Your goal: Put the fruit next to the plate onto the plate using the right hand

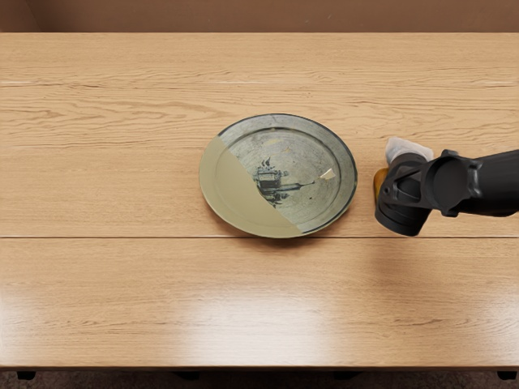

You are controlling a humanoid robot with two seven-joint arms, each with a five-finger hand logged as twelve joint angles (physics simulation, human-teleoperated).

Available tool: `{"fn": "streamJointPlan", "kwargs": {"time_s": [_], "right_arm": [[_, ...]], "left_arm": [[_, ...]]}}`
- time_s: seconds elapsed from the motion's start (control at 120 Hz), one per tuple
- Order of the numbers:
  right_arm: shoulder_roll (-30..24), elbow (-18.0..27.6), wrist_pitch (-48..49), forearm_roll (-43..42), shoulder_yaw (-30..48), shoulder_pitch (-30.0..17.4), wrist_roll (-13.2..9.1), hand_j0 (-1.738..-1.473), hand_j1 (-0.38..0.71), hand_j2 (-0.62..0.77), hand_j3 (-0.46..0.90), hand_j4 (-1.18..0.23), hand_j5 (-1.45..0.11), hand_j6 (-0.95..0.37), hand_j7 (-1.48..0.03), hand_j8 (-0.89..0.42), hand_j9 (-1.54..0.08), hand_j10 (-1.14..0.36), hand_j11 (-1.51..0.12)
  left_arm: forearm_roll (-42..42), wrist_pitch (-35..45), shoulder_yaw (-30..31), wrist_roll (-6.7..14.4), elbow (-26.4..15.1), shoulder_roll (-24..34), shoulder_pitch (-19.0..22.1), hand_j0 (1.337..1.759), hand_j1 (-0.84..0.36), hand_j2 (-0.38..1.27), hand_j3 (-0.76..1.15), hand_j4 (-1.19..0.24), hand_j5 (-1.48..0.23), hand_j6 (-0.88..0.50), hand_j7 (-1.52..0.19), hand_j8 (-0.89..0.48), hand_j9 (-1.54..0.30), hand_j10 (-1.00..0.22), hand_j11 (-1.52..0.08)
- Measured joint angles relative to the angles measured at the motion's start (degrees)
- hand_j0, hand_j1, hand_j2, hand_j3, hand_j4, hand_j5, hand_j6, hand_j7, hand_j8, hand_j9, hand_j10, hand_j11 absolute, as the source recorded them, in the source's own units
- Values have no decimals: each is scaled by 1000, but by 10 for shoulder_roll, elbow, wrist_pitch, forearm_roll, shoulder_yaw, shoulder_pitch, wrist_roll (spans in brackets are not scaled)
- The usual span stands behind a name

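A round grey-green plate (243,194) with a dark drawing at its middle lies on the wooden table. Just right of its rim, a small sliver of an orange fruit (379,180) shows on the table. My right hand (403,158) comes in from the right edge on a black arm and sits directly over the fruit, covering most of it. Only the hand's pale top and the dark wrist show, so its grip is hidden. The fruit is off the plate, about a finger's width from its rim.
The light wooden table (122,275) stretches wide on all sides. Its front edge runs along the bottom of the view and its far edge along the top.
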Motion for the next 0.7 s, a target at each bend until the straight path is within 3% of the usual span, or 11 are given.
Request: {"fn": "streamJointPlan", "kwargs": {"time_s": [0.383, 0.6, 0.7], "right_arm": [[1, -1, 0, -1, 2, 2, 0, -1658, -5, -57, 0, -288, -374, -289, -374, -289, -374, -288, -374], [9, 1, 0, 5, 4, 4, 0, -1658, -148, -33, 0, -169, -218, -170, -218, -169, -218, -169, -218], [11, 0, 0, 6, 5, 2, 0, -1658, -149, -33, 0, -168, -218, -169, -218, -169, -218, -168, -218]], "left_arm": [[0, 0, 0, 0, 0, 0, 0, 1658, 349, 0, 0, 0, 0, 0, 0, 0, 0, 0, 0], [0, 0, 0, 0, 0, 0, 0, 1658, 349, 0, 0, 0, 0, 0, 0, 0, 0, 0, 0], [0, 0, 0, 0, 0, 0, 0, 1658, 349, 0, 0, 0, 0, 0, 0, 0, 0, 0, 0]]}}
